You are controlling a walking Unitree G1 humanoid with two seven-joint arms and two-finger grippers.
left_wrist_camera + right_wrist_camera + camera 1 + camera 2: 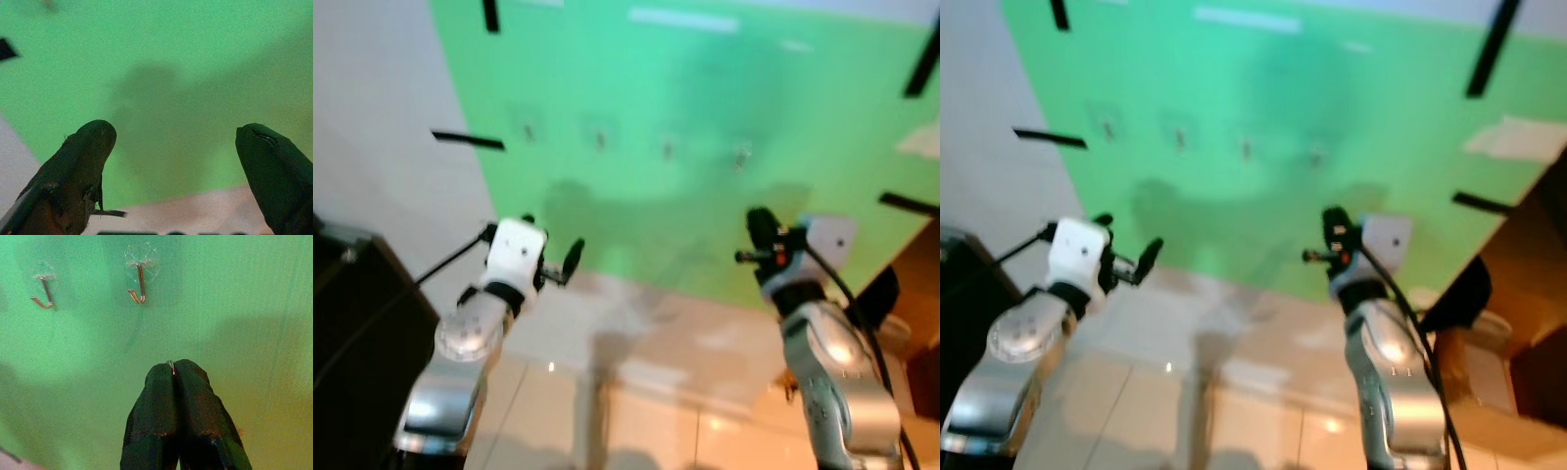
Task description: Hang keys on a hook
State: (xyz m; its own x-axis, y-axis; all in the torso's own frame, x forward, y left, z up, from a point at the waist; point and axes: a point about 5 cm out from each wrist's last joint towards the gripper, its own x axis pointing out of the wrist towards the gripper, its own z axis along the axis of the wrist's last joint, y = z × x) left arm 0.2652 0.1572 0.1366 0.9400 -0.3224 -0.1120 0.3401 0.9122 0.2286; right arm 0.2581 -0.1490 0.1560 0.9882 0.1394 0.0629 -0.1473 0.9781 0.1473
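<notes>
Keys: we see only a metal sliver (pixel 170 364) between our right gripper's (pixel 173 369) clamped fingers, pointing up toward the upper-centre hook (pixel 138 284); left gripper (pixel 173 142) gapes.

Head views are pretty blurry, so the four wall hooks (pixel 668 148) are just smudges. The keys (pixel 170 364) are mostly buried between the right gripper (pixel 175 377) fingertips.
</notes>
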